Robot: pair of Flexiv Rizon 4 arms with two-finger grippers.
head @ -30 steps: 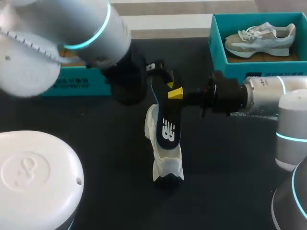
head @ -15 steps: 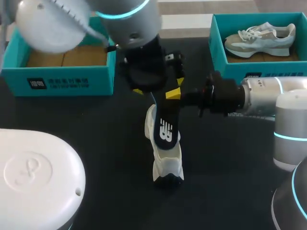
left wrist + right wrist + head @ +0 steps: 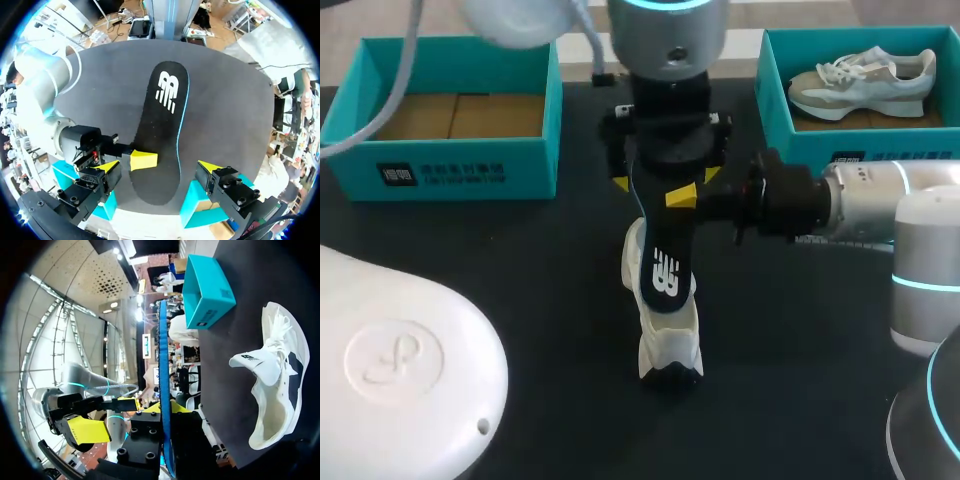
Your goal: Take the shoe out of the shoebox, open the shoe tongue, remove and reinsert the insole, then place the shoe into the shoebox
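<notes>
Overhead, the right gripper [image 3: 685,195] was clamped on the dark insole [image 3: 663,270] near its far end, one yellow tip pressed flat on the upper face. In the right wrist view the insole [image 3: 163,365] appeared edge-on, a thin blue line pinched between the two yellow tips of the right gripper [image 3: 165,407].

The left gripper [image 3: 665,180] hung directly above that same end. Its fingers were spread wide: in the left wrist view the left gripper [image 3: 157,167] straddled the insole [image 3: 162,125], one tip well out on each side and neither touching it. The right gripper's tip [image 3: 143,160] lay on the insole between them.

The white shoe [image 3: 668,345] lay on the black table [image 3: 520,260], below the insole's logo end. From the head view the insole overlapped the shoe, but whether they touched I could not tell. The right wrist view showed the shoe [image 3: 272,385] lying beside the gripper, its opening wide and the tongue pulled up.

The left box [image 3: 450,165] was off to the left, with nothing in it. The right box [image 3: 775,100] held a second shoe [image 3: 860,80].
</notes>
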